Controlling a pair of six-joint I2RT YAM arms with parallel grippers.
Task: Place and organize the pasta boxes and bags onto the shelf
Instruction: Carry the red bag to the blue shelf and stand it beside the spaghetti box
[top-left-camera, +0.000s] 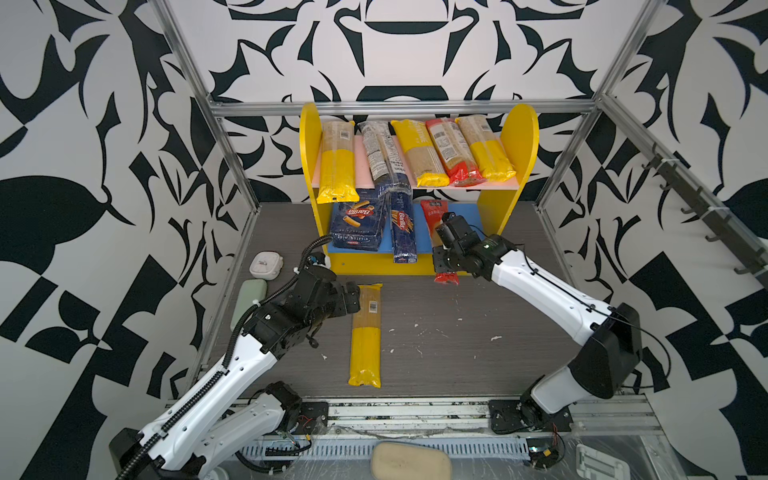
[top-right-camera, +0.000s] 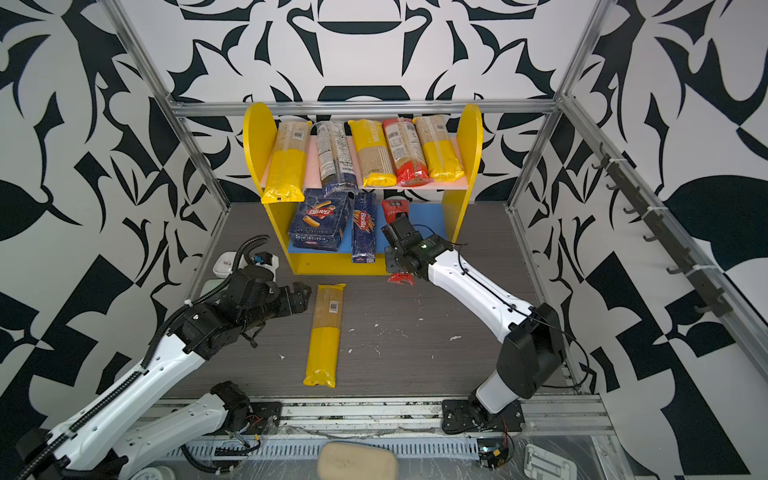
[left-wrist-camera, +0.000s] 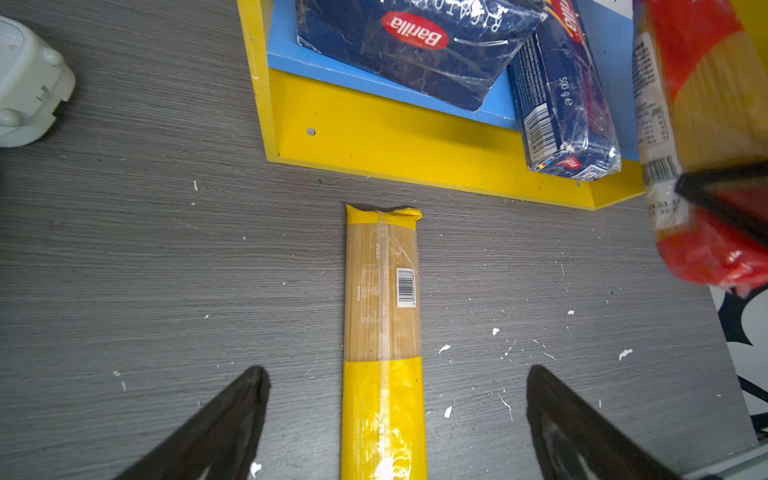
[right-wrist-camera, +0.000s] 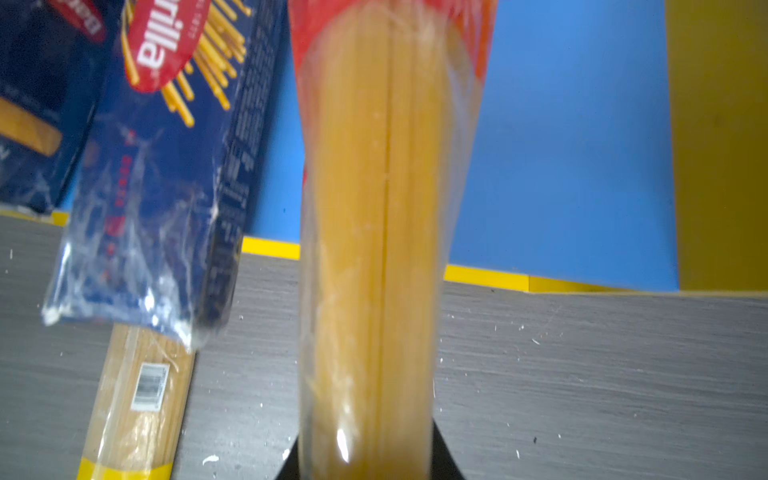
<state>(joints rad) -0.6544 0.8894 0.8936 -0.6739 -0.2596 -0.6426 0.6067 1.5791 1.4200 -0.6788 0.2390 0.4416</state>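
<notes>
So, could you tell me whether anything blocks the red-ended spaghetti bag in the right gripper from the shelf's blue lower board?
Nothing visible does. The right gripper holds the red-ended bag with its far end over a bare stretch of the blue lower board, between the narrow Barilla pack and the yellow side panel.

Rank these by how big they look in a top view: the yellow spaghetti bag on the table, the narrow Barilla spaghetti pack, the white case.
Largest: yellow spaghetti bag.
Then: narrow Barilla spaghetti pack, though its far end is covered.
Smallest: white case.
</notes>
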